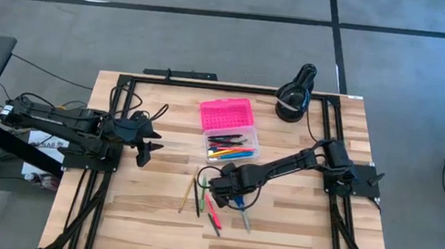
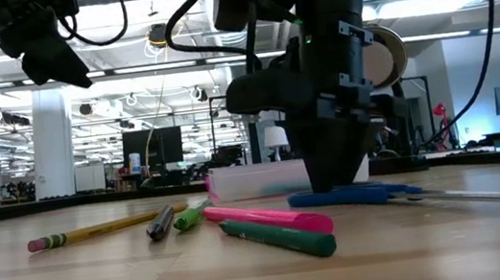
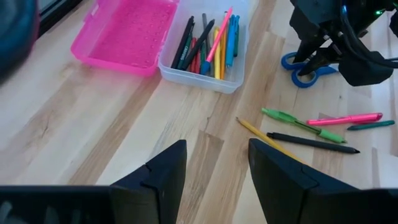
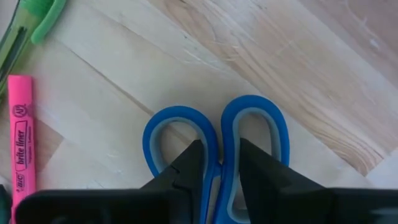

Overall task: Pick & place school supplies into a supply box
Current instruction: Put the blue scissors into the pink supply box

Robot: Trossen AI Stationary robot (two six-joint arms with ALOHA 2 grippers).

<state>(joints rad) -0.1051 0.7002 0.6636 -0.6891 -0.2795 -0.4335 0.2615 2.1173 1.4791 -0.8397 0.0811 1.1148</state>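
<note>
Scissors with blue handles lie on the wooden table just on the near side of the supply box, among loose pens; the right gripper is down on them, its fingers narrowed around the bar where the two handle loops meet; the box stands open, pens already inside; the left gripper hovers well to the box's left, fingers partly open and empty.
</note>
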